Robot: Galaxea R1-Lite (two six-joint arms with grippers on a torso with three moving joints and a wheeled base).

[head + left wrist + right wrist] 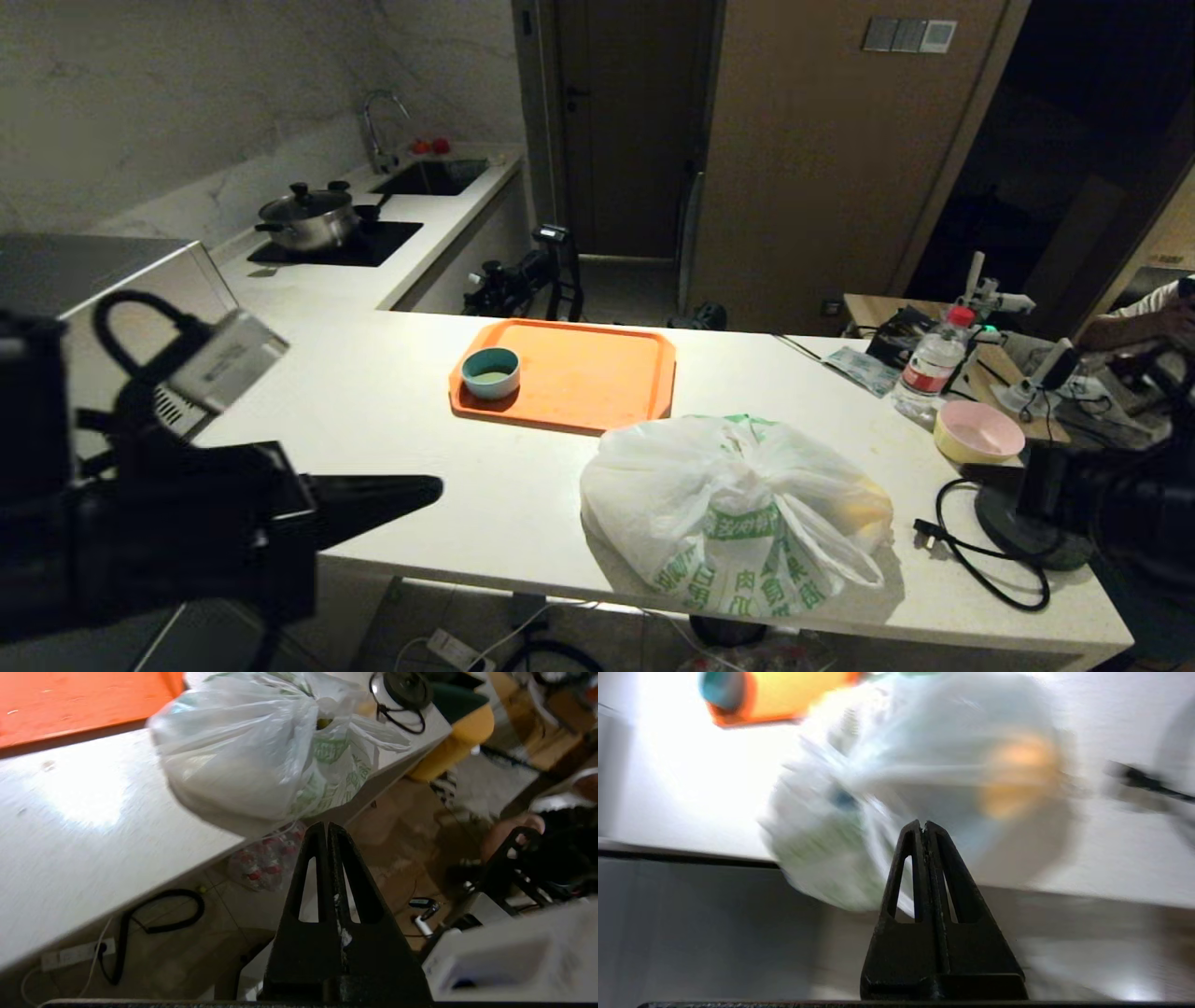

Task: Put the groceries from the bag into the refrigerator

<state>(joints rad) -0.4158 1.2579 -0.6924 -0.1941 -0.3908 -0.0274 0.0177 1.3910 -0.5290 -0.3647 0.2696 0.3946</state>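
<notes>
Left gripper [434,487] fingers pressed together, empty; right alike; bag [738,513] knotted, handles probably toward front edge.

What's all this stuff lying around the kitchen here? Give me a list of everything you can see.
bag: one, white with green print, tied, near counter edge
tray: one, orange, mid-counter behind the bag
small bowl: one, teal, on the tray's left end
pink bowl: one, right of the bag
water bottle: one, clear, red label and cap, behind the pink bowl
pot: one, steel, lidded, on the black hob
sink tap: one, silver, far counter
black cable: one, right of the bag
left end effector: black, shut, left of the bag
right end effector: black, shut, pointing at the bag
</notes>
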